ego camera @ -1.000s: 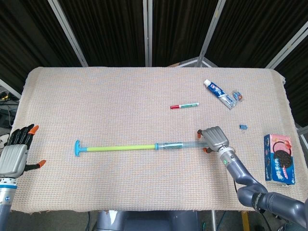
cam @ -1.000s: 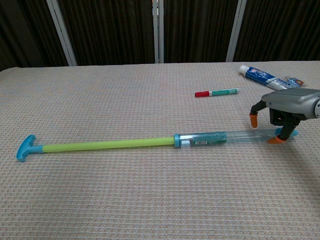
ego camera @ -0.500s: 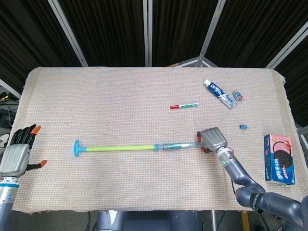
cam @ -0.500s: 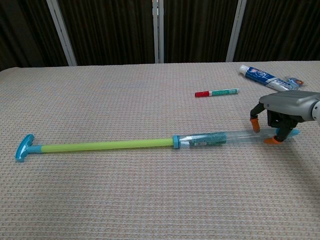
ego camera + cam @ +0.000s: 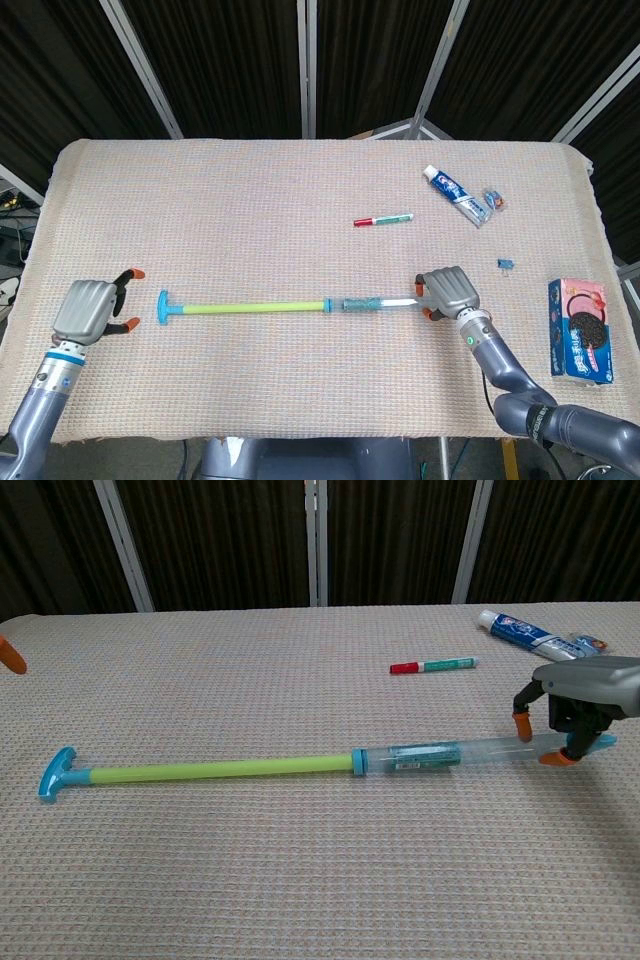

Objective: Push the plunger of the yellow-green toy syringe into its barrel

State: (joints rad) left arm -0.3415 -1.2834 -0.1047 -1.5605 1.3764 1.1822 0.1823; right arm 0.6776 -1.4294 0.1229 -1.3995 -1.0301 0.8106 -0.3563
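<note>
Two hands bracket the syringe [image 5: 290, 304] lying left-to-right on the near table: the right hand [image 5: 447, 291] clamps its barrel tip, the left hand [image 5: 90, 306], fingers apart, sits just left of the plunger handle [image 5: 161, 307].

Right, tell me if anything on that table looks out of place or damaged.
Nothing looks damaged or spilled. The toy syringe lies flat with its plunger drawn far out of the barrel. Toothpaste, marker and cookie box lie loosely scattered at the right.
</note>
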